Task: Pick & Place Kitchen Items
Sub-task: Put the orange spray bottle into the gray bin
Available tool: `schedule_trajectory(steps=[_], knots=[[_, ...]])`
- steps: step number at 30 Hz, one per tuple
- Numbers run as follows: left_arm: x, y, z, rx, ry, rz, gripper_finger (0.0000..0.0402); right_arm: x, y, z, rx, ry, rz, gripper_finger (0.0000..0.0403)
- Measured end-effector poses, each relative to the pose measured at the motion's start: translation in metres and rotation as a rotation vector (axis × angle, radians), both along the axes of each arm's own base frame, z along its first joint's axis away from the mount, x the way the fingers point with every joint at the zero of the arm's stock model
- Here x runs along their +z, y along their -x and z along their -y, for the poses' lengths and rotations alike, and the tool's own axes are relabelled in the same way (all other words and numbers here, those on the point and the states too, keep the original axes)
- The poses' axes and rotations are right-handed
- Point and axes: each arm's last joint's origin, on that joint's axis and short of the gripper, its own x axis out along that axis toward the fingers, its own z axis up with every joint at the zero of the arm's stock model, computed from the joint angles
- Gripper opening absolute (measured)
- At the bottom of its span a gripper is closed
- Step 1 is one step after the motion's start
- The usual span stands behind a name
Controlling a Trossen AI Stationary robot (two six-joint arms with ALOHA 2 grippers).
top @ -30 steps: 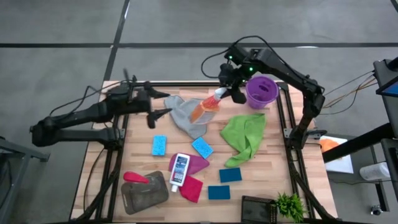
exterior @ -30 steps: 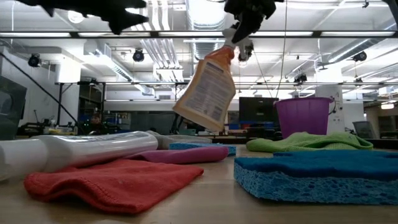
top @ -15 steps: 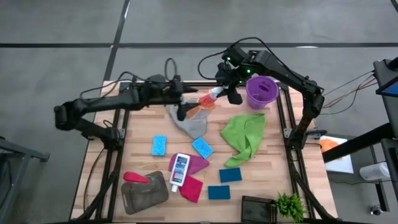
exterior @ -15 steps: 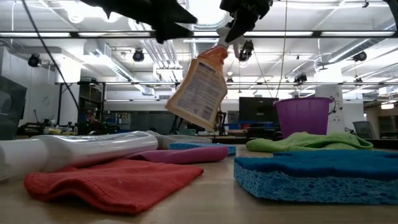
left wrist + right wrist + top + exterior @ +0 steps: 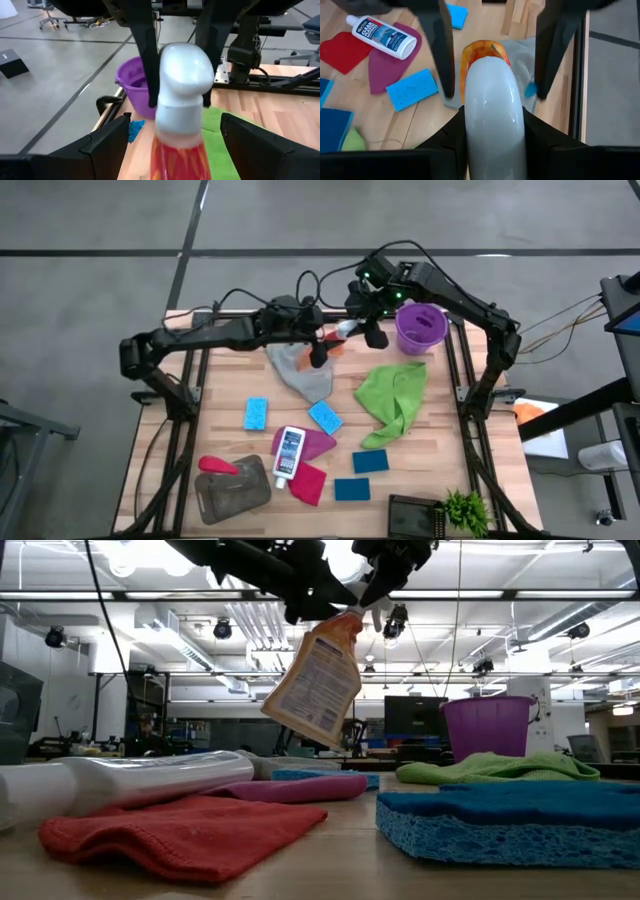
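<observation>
At the far middle of the tabletop [image 5: 230,465], the right pincer [image 5: 362,328] is clamped on the white trigger head of the orange bottle [image 5: 315,687], which hangs tilted in the air above the grey cloth [image 5: 300,372]. The left pincer [image 5: 322,345] has its fingers spread wide either side of the bottle's neck, not gripping. A purple bucket [image 5: 420,327] stands just right.

Pretty clearly a robotics lab or open workshop space, not a kitchen. Behind the wooden surface [image 5: 420,460] you get exposed ceiling ducts [image 5: 330,565], long strip lights [image 5: 520,595], hanging cables, computer monitors [image 5: 412,717] and a bare grey concrete floor [image 5: 300,220] marked with dark lines.
</observation>
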Motion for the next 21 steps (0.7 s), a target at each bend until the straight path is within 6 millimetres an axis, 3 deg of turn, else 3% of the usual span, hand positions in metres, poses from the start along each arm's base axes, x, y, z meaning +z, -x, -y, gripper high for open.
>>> schedule_trajectory(steps=[10, 14, 18, 21], knots=[[0.001, -0.0077, -0.0038, 0.043, -0.016, -0.003, 0.0296, 0.001, -0.0034, -0.0037, 0.017, 0.01, 0.017, 0.0119], [0.002, -0.0071, -0.0036, 0.039, -0.031, -0.004, 0.0233, 0.0022, -0.005, -0.0033, 0.017, 0.022, 0.035, 0.0119], [0.002, -0.0071, -0.0034, 0.035, -0.044, -0.009, 0.0138, 0.0027, -0.0056, -0.0029, 0.016, 0.028, 0.042, 0.0119], [0.0019, -0.0066, -0.0032, 0.033, -0.051, -0.015, 0.0123, 0.003, -0.0059, -0.0028, 0.016, 0.03, 0.047, 0.0119]])
